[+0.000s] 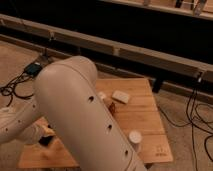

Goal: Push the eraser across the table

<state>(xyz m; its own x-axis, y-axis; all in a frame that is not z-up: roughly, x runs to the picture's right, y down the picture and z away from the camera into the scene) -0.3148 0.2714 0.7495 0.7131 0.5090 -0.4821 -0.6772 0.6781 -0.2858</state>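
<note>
The table (pixel 145 117) is a small square top of light wooden planks in the middle of the camera view. My large white arm (pixel 80 115) crosses in front of it and hides its middle and left part. The gripper (pixel 46 138) is low at the table's left front, at the end of the forearm (pixel 17 125), and shows only as a dark shape. The black eraser does not show; it may be hidden behind the arm.
A pale cream block (pixel 120 96) lies at the table's far right. A small orange-brown object (pixel 110 105) sits beside the arm. A white cup (pixel 135 140) stands near the front right. Cables (pixel 12 90) and a blue box (pixel 34 68) lie on the floor at left; more cables (pixel 196 117) at right.
</note>
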